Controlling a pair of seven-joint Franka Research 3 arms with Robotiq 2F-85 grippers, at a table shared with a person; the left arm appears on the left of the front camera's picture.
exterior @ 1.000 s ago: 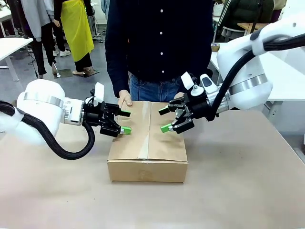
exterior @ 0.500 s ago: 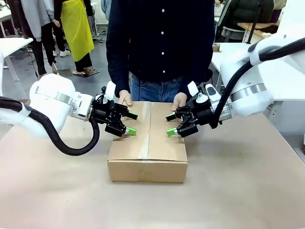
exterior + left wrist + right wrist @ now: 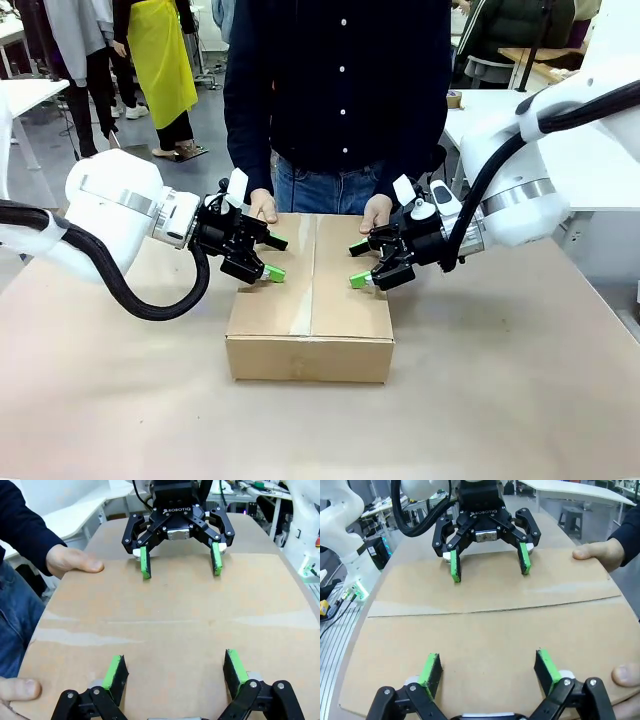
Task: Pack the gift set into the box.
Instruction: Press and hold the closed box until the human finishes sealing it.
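Since a second ago my left end effector (image 3: 275, 257) has drawn in over the box (image 3: 310, 305) from 9 o'clock and my right end effector (image 3: 359, 263) has come down over its 3 o'clock side, both spread wide and empty. A person's hands (image 3: 263, 207) rest on its 12 o'clock edge; pushing inward could pinch them or buckle a flap. The box sits at the middle of the bench (image 3: 520, 390), plain brown corrugated, flaps shut along a centre seam.

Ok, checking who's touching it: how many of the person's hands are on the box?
2. Both on the far edge of the box: one hand beside the left tool, the other hand beside the right tool. None seems hidden.
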